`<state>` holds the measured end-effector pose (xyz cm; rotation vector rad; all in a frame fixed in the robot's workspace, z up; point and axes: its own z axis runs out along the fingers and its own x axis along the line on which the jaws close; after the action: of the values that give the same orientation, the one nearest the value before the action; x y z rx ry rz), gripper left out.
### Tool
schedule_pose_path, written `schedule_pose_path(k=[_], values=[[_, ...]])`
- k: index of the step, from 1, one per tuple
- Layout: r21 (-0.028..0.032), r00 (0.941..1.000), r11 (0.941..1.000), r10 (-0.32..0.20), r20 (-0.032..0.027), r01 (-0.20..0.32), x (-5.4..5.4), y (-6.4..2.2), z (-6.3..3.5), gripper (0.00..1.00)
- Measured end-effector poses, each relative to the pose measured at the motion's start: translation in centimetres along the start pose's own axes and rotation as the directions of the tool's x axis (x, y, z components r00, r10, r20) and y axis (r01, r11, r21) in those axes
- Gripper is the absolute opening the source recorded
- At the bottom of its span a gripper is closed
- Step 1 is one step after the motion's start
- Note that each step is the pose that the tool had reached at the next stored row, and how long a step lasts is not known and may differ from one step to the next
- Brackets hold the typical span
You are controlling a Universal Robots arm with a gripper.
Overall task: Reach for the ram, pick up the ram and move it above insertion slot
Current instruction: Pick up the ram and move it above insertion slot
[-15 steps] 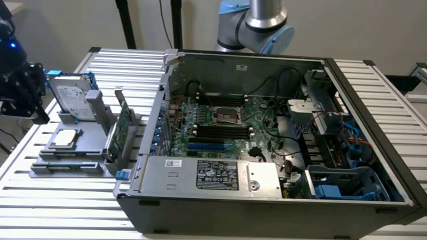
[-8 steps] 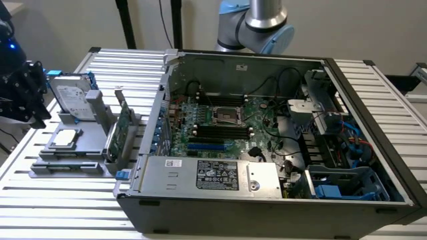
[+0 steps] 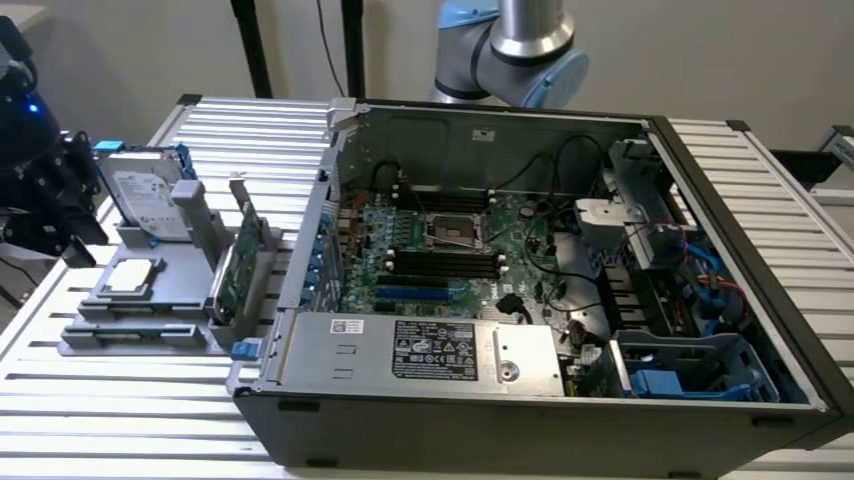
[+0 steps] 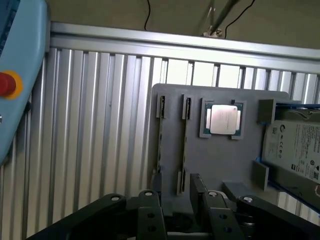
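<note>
My gripper point(image 4: 182, 197) hangs above the grey parts holder point(image 4: 220, 165), over the near end of its two long narrow slots point(image 4: 186, 145). Its black fingers point(image 4: 150, 210) stand apart with nothing between them. A thin dark strip runs along each slot, seen edge-on; I cannot tell whether either is the ram. In the exterior view the holder point(image 3: 134, 335) lies on the table at the left of the open computer case point(image 3: 534, 410). Several black memory slots point(image 3: 441, 262) lie on the green motherboard inside. The arm point(image 3: 527, 45) rises behind the case.
The holder also carries a silver processor point(image 4: 222, 120), a hard drive point(image 4: 295, 145) and an upright green expansion card with a metal bracket point(image 3: 238, 262). A light-blue pendant with a red button point(image 4: 7, 82) lies on the slatted table. My dark gripper hangs at the exterior view's left.
</note>
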<state>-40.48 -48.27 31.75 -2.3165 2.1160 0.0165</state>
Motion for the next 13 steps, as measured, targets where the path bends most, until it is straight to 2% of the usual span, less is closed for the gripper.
schedule_pose_path(k=[13], values=[[0.0000, 0.9999, 0.9999, -0.015, 0.0014, 0.015, 0.6, 0.05, 2.36, 0.36]])
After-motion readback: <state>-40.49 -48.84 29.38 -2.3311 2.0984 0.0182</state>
